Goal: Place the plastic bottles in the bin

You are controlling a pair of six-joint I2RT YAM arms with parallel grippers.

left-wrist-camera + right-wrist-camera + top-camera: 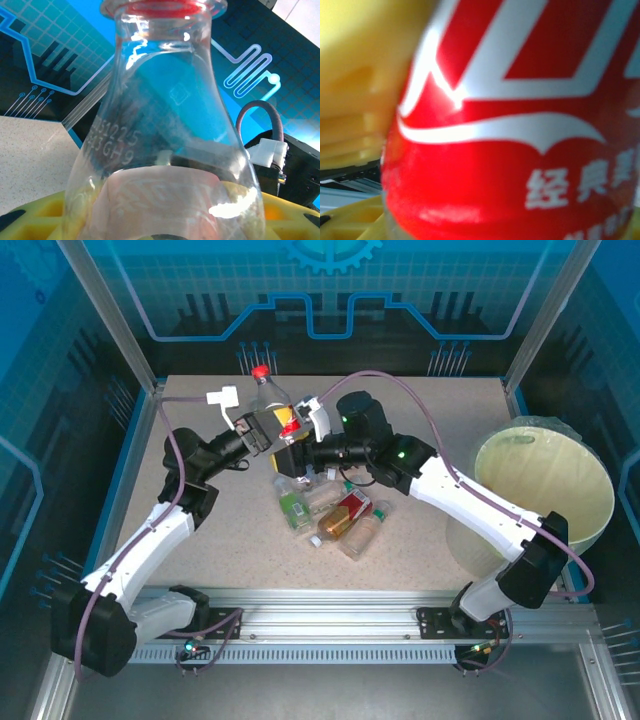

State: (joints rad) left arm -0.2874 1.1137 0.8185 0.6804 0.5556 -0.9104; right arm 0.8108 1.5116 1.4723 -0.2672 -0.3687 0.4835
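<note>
Red label [520, 125] with white lettering, hard against the right wrist lens, blurred; yellow finger [355, 90] alongside at left.

Item 1, red-capped bottle [266, 392]: clear, upright, cap uppermost, raised off the bench [240, 540] over its far middle. Gripped high on the body by left claw [268, 430], with yellow fingers [35, 215] closed against either side of it in the left wrist view. Printed code on the clear shoulder, back of the label visible through the plastic.

Right claw [295, 440]: brought up to the same bottle from the right, at label height. Cannot tell whether clamped on it or merely beside it; fingertips hidden from above, close view too blurred.

Item 2, loose plastic bottles [330, 510]: heap on the bench just nearer than both claws, lying on their sides and touching. Among them a green-labelled bottle [293, 505], a red-labelled bottle [352, 505], and an amber-filled bottle [335, 527]. Exact count uncertain.

Item 3, bin [545, 485]: round, pale yellow-green, at the bench's right edge, well apart from the heap. Right arm crossing in front of its near-left wall.
</note>
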